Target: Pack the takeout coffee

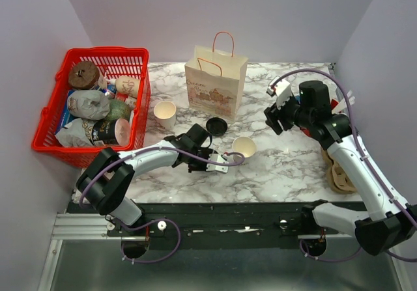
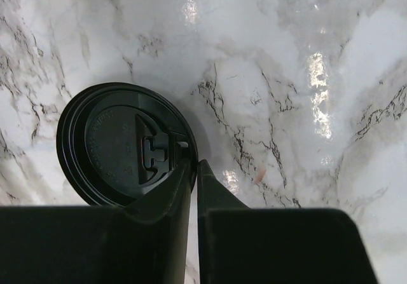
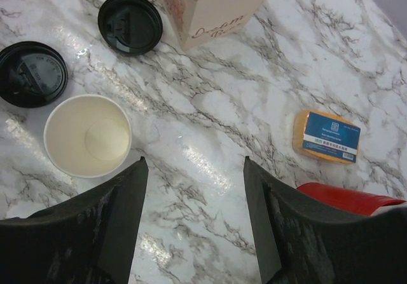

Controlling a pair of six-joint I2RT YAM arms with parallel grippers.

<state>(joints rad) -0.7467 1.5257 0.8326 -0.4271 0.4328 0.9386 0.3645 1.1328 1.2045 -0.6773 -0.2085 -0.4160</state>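
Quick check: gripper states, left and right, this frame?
Left gripper: closed, pinching the rim of a black lid.
Right gripper: open, holding nothing.

Bright overhead light, glare patches on the marble table (image 2: 316,74)

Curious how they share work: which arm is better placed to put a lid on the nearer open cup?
Probably the left arm: its jaws look closed on a black lid beside the nearer open cup. The right arm hangs off to the side, jaws open and empty.
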